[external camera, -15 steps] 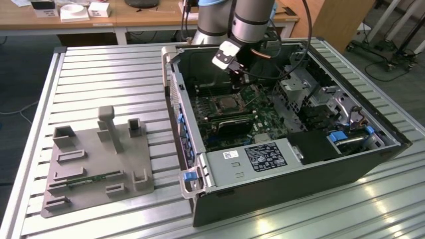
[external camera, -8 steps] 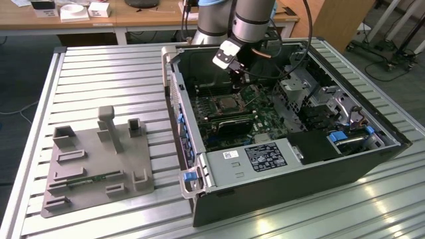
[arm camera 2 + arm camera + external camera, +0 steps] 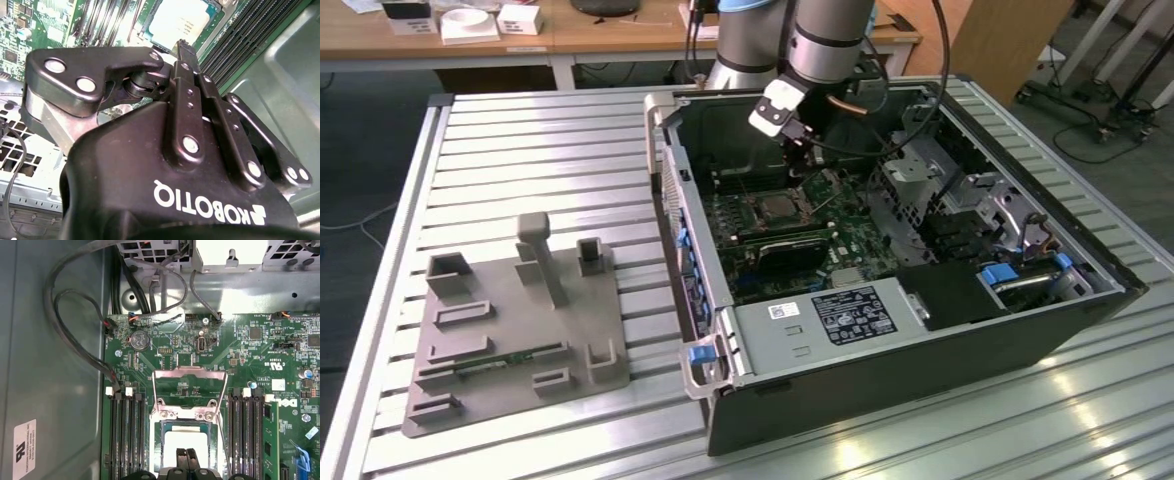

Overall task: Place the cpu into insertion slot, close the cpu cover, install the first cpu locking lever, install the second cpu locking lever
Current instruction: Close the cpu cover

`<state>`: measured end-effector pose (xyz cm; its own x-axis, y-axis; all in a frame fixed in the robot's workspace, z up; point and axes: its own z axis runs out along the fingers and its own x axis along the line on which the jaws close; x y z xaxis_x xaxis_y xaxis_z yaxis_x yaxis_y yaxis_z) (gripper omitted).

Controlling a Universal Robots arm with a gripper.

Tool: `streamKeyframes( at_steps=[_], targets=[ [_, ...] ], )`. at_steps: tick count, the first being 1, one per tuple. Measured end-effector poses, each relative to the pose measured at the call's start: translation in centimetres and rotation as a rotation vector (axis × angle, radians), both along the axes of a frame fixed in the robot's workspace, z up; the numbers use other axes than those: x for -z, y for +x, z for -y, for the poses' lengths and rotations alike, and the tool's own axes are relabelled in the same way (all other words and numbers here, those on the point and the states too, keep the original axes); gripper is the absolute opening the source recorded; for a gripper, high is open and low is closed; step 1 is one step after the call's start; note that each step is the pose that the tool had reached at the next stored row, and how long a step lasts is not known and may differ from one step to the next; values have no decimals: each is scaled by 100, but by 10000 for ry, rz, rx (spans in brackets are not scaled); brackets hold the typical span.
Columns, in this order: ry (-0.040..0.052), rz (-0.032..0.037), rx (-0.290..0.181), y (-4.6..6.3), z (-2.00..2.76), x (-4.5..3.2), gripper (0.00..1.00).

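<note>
Gripper [image 3: 186,458] closed — over flat-lying cpu [image 3: 170,450]

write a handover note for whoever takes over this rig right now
Gripper: shut, holding nothing, fingertips over the small flat square silver-grey cpu.
Cpu: lies in the insertion slot on the green motherboard.
Thin silvery metal frame cpu cover: swung open, standing up from its hinge.
Done: cpu placed.
Left: cover not closed, both lever steps not done.
</note>
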<state>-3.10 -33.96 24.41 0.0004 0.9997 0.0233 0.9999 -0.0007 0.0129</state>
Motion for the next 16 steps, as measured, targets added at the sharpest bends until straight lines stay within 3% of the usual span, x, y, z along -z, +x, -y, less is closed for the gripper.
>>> streamKeyframes(
  at_steps=[16],
  targets=[
    [-6, 0, 0, 23, 0, -28, 10]
  ],
)
